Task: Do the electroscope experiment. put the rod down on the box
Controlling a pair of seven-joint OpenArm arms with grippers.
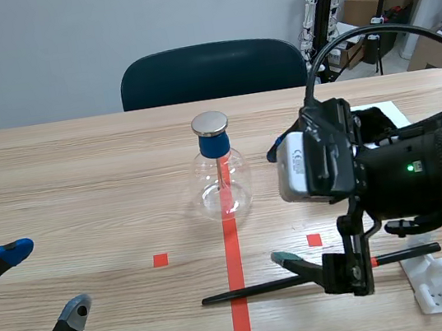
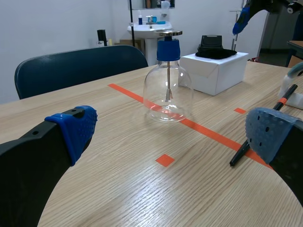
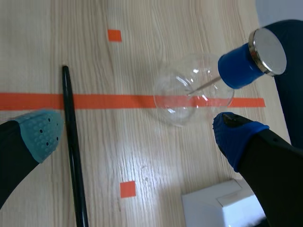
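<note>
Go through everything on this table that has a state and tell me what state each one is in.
Electroscope flask: upright, blue cap on.
Rod: lying on the table, in no gripper, not on the box.
White box: closed, black cloth on top.
Left gripper: open, empty.
Right gripper: open, empty, over the rod.

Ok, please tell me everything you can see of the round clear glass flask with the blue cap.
The round clear glass flask stands upright on the wooden table, on the orange-red tape line. A blue cap closes its neck, and a flat shiny metal disc sits on the cap. A thin metal stem hangs from the cap inside the glass. Only the table touches it.
</note>
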